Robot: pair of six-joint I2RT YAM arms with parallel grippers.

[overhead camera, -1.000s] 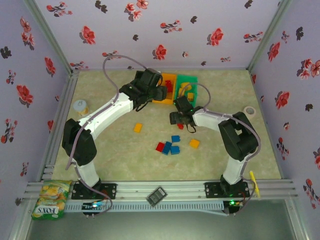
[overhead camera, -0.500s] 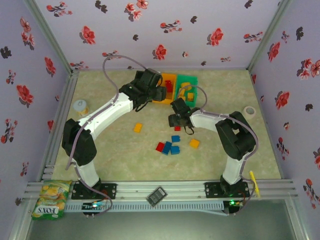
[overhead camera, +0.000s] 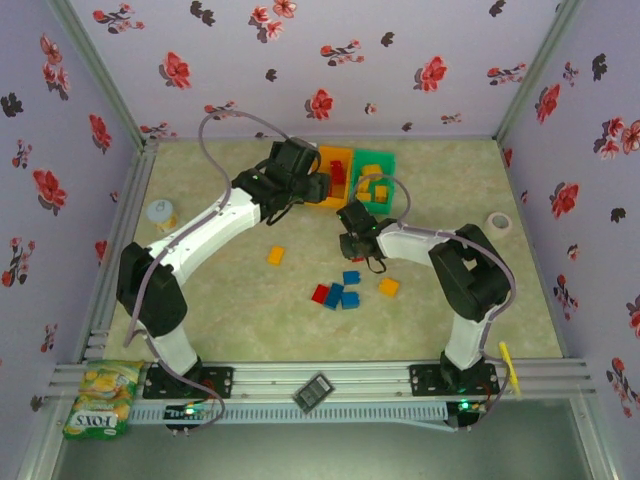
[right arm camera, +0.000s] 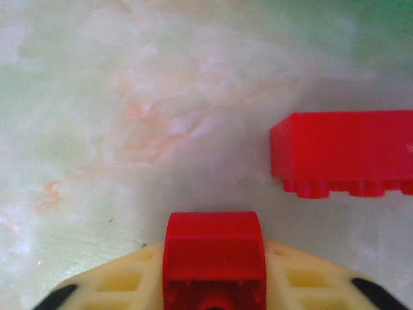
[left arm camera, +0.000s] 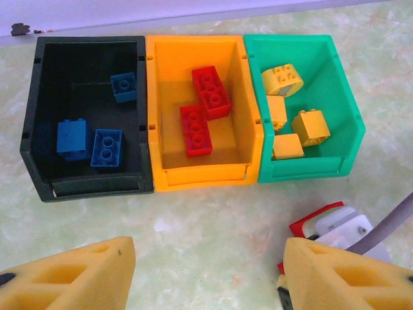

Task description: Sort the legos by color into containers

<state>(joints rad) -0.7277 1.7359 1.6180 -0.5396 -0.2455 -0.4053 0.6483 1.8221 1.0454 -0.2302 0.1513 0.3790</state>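
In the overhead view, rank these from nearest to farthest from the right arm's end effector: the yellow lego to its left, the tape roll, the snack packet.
From the right end effector:
1. Yellow lego, just to its left.
2. Tape roll, far over on the right side.
3. Snack packet, at the near left corner.

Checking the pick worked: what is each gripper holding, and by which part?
Right gripper: a red brick, pinched at one end, the rest sticking out of the jaws. Left gripper: open, nothing held.
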